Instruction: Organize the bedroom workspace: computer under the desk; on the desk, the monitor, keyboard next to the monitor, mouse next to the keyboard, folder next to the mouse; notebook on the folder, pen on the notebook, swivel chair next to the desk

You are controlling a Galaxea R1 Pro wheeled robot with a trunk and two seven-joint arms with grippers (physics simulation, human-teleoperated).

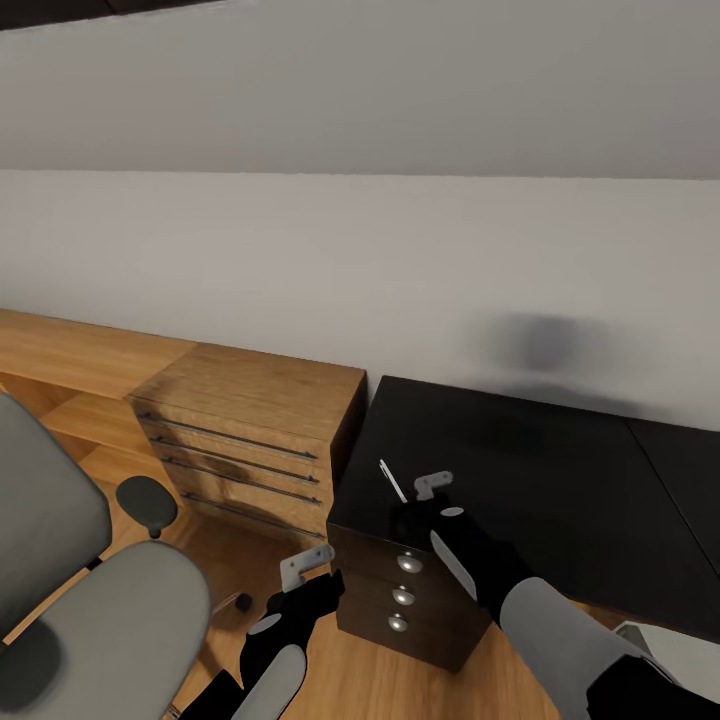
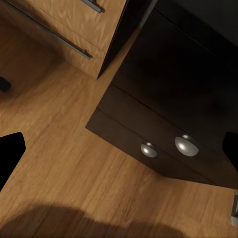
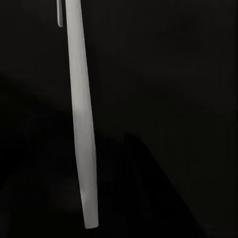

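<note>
Swivel chair (image 1: 90, 590) sitting nearest, left. Right gripper (image 1: 425, 500) hovering just beside the pen (image 1: 392, 481), lying near the desk (image 1: 560, 470) corner; jaw state unclear. Pen pickup judged underway; next: close squarely across it.

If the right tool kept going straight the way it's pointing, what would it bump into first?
Most likely the pen, which lies right in front of the right tool on the glossy black desk. If it slipped past the pen, the desk top would stop it. How far away the pen is cannot be told.
</note>
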